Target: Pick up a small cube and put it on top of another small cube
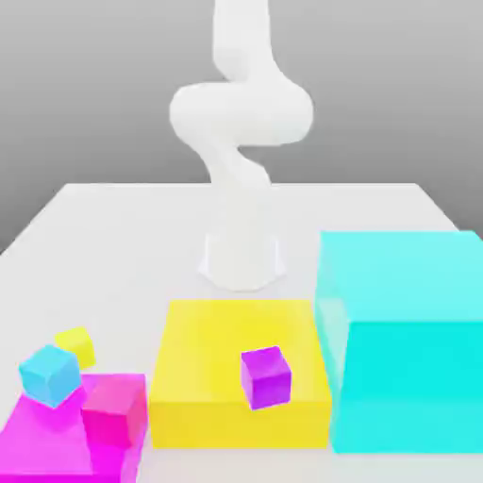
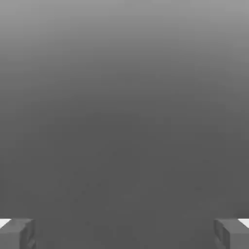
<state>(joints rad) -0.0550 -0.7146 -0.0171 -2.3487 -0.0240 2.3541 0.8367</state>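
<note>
The small cube (image 1: 74,345), tiny and bright yellow, sits on the table at the exterior view's left, just behind a small blue cube (image 1: 49,373). A small pink cube (image 1: 114,408) rests on a flat magenta block (image 1: 42,445). A small purple cube (image 1: 263,376) stands on the big flat yellow block (image 1: 208,344). In the hand view my gripper (image 2: 124,234) is open, its fingertips (image 2: 17,233) wide apart with nothing between them and plain grey beyond. The white arm (image 1: 241,113) rises from its base at the table's middle and leaves the exterior view at the top.
A large cyan block (image 1: 406,340) stands tall at the exterior view's right, beside the yellow block. The arm's base (image 1: 242,259) stands behind the yellow block. White table (image 1: 113,245) spreads to the back left.
</note>
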